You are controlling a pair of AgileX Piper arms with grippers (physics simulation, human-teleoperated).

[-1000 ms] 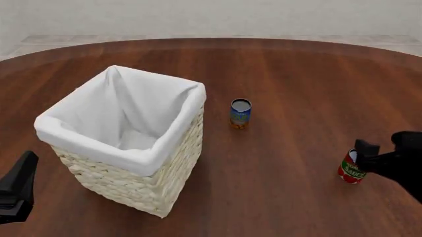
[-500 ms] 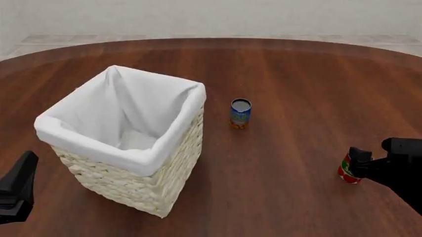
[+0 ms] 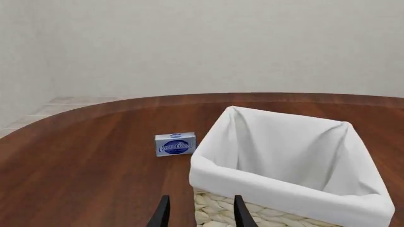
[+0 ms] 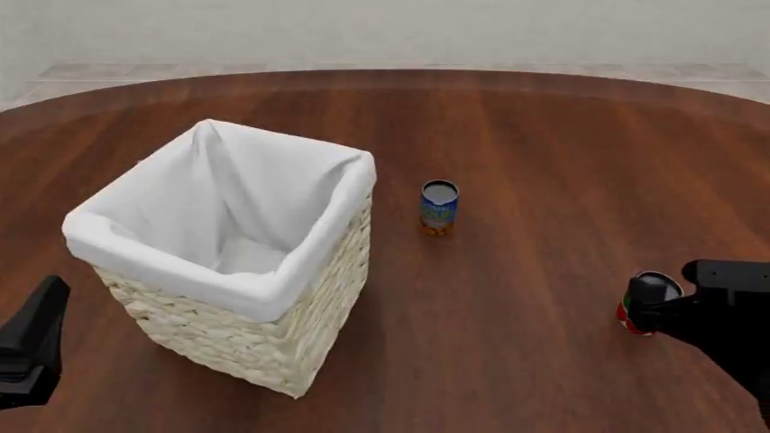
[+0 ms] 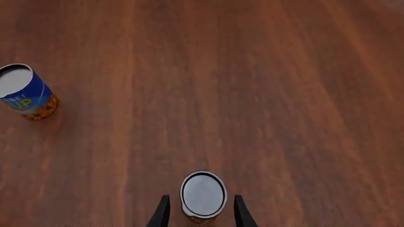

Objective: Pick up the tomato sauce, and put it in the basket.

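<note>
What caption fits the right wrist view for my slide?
Open right gripper straddles the upright tomato sauce on the wooden table; a blue-and-orange can stands apart.

Both arms are plain matte black with no markings, cables or screws showing. The right gripper [image 4: 644, 302] has a blocky, boxy body ending in short squared fingers. The left gripper [image 4: 31, 347] shows as a dark tapering wedge. In each wrist view, two thin black fingers [image 5: 162, 213] taper to narrow blades.
</note>
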